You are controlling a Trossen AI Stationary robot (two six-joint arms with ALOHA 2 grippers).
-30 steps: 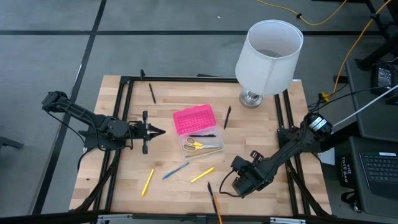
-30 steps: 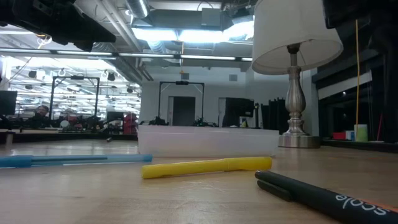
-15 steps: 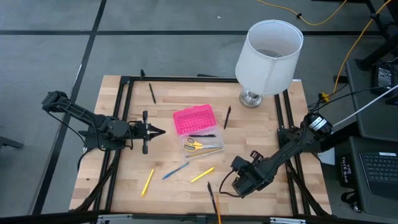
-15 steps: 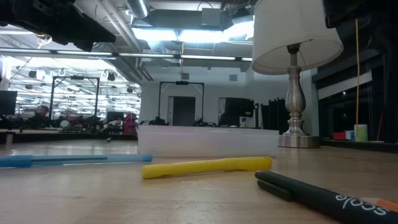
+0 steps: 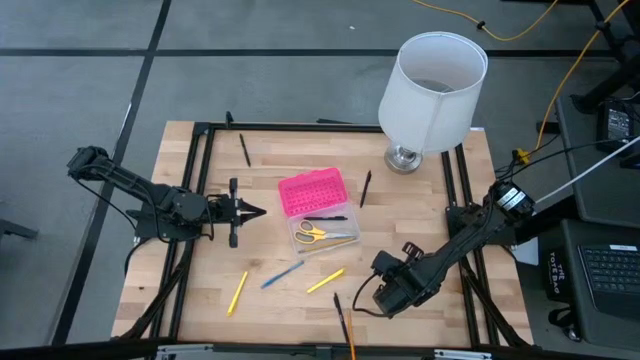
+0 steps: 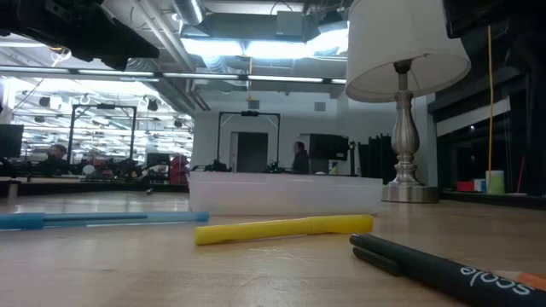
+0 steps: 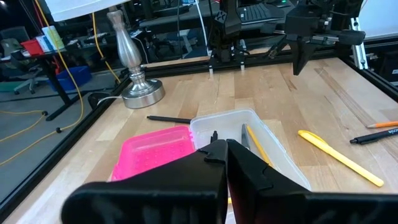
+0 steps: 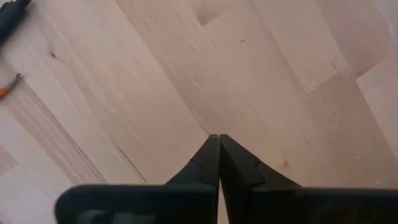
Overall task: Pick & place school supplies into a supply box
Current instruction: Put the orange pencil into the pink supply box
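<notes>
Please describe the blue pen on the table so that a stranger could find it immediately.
Start at the pink-lidded supply box in the middle of the table. Just beyond its clear base, toward the table's front edge, lies the blue pen, between two yellow pens. It is the only blue item.

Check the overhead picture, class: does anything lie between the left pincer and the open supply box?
Nothing visible does. The left pincer, shut and empty, points across bare wood at the supply box, whose pink lid is folded back. The loose yellow pen and blue pen lie nearer the front edge.
</notes>
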